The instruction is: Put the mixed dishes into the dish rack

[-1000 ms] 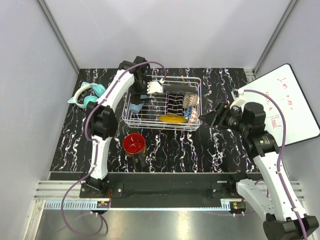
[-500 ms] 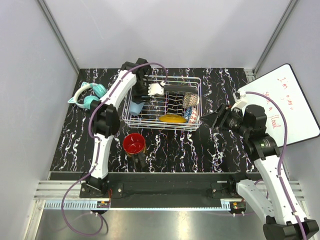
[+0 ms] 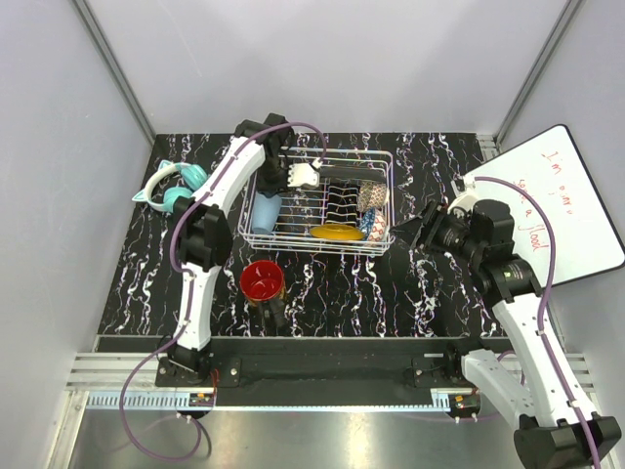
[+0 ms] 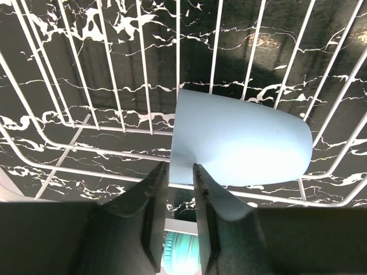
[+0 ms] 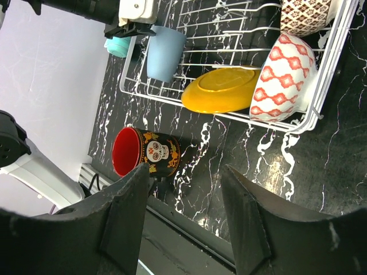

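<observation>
The left gripper [image 4: 180, 168] is nearly closed, its fingers still apart at the rim of the light blue cup [image 4: 241, 143] inside the dish rack [image 3: 298, 223]. The right gripper [image 5: 186, 170] hangs spread, holding nothing.

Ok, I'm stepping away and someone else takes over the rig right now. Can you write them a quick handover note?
Left gripper: jaws nearly together at the edge of the light blue cup, which sits in the left end of the dish rack. They do not pinch it.
Right gripper: open, empty, off the rack's right end.
Done: mustard-yellow plate, red-and-white bowl and lattice bowl are in the rack.
Left: the dark mug with red inside stands upright on the table in front of the rack.
</observation>
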Robot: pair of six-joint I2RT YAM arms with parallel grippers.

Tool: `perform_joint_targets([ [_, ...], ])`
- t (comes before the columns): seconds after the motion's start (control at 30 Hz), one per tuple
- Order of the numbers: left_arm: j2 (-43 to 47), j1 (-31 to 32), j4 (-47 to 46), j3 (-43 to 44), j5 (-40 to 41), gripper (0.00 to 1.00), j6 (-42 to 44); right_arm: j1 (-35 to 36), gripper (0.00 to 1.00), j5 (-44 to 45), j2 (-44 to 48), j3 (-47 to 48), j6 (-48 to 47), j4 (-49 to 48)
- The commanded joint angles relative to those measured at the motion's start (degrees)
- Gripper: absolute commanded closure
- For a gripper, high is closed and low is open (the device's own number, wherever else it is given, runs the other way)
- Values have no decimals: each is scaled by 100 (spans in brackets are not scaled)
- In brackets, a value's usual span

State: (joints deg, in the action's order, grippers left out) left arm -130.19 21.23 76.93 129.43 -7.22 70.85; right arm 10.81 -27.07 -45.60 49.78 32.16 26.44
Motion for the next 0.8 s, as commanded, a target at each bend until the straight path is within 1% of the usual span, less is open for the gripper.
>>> perform_joint_targets([
  [0.0,249,-58,605,21,-104,64,-45,-17,39,123,-10,137,-61,-51],
  [0.03,118,-101,604,117,-156,61,-62,-17,39,97,-10,137,-70,-42],
  [0.07,56,-111,622,362,-209,55,-89,-17,39,88,8,120,-52,-16],
  [0.1,3,-128,665,468,-253,45,-98,-17,39,88,43,120,-61,19],
  [0.2,-120,-155,640,557,-332,37,-19,-9,39,123,104,76,-52,98],
  [0.3,-199,-155,832,549,-306,36,95,-9,39,184,105,76,-78,169],
  [0.37,-200,-172,1034,514,-393,34,131,-17,39,193,61,85,-96,186],
  [0.53,-296,-199,1167,312,-631,30,114,-9,39,184,-54,190,-122,213],
  [0.63,-209,-199,1176,119,-780,30,131,-17,39,202,-80,225,-149,239],
  [0.77,11,-190,1167,-268,-737,31,201,-17,39,255,-98,155,-184,283],
])
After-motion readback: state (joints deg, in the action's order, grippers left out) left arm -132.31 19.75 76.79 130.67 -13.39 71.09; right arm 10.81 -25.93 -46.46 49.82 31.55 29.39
